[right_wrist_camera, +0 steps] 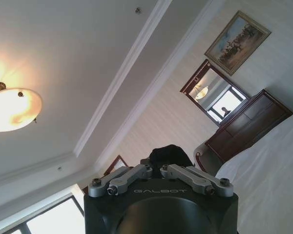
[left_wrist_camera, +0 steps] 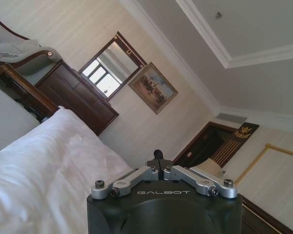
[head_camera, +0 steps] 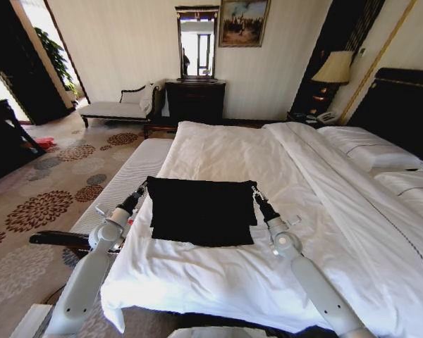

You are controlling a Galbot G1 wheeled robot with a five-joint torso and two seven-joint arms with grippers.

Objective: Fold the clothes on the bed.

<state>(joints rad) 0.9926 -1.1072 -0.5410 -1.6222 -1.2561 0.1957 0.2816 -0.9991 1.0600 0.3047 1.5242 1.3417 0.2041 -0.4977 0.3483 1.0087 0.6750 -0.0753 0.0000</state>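
Observation:
The clothes, a black T-shirt (head_camera: 201,210), hang as a flat dark rectangle over the near part of the bed (head_camera: 218,151), with the lower edge resting on the white sheet. My left gripper (head_camera: 142,187) is shut on its upper left corner and my right gripper (head_camera: 254,190) is shut on its upper right corner, both lifted slightly above the bed. In the left wrist view a small bit of black cloth (left_wrist_camera: 157,154) sticks out between the shut fingers. A bigger bunch of black cloth (right_wrist_camera: 169,154) bulges from the right gripper (right_wrist_camera: 156,167) in the right wrist view.
A folded white duvet (head_camera: 338,176) runs down the bed's right side, with pillows (head_camera: 370,148) by the dark headboard (head_camera: 402,105). A grey bench (head_camera: 130,172) lies along the left of the bed. A chaise (head_camera: 120,107), dresser (head_camera: 195,98) and lamp (head_camera: 334,68) line the far wall.

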